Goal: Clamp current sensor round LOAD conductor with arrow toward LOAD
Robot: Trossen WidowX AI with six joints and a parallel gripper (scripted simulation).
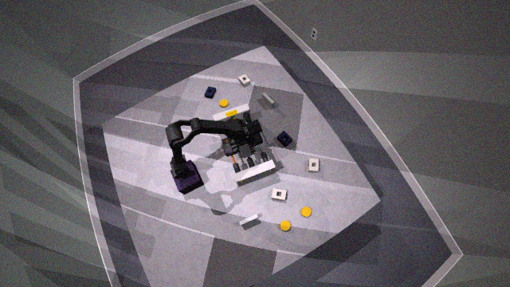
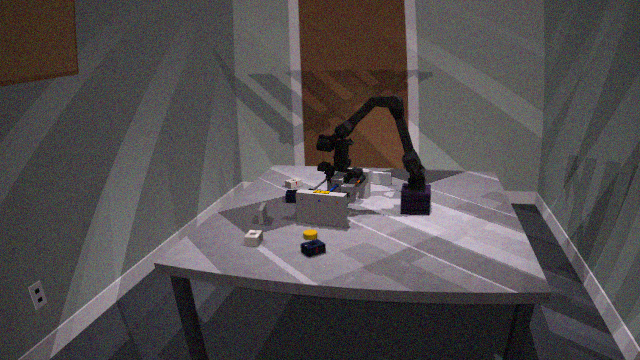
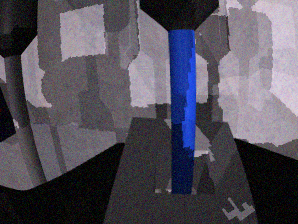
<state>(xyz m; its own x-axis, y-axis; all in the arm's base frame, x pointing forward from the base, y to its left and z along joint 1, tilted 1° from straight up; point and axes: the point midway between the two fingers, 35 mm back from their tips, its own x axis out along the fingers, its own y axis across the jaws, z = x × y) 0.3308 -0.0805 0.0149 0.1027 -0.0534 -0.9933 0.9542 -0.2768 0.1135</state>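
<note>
The grey current sensor [image 3: 140, 175] [image 1: 245, 151] is between my fingers. Its body lies on both sides of the blue conductor [image 3: 182, 75] [image 2: 334, 188], which runs into it in the wrist view. Whether its halves are latched cannot be told. My gripper [image 1: 244, 147] [image 2: 341, 176] is shut on the sensor, low between the two white panels; its black fingers flank the sensor in the wrist view. A yellow label [image 1: 231, 113] [image 2: 321, 192] tops one panel; its lettering is too blurred to read. The sensor's arrow cannot be made out.
A white panel [image 1: 256, 171] holds the conductors' other ends. A grey conductor [image 3: 15, 90] runs beside the blue one; an orange one [image 1: 233, 159] shows too. Dark blocks [image 1: 284, 139] [image 1: 210, 92], white blocks [image 1: 314, 164] [image 1: 279, 194] and yellow discs [image 1: 306, 211] [image 1: 224, 103] stand around.
</note>
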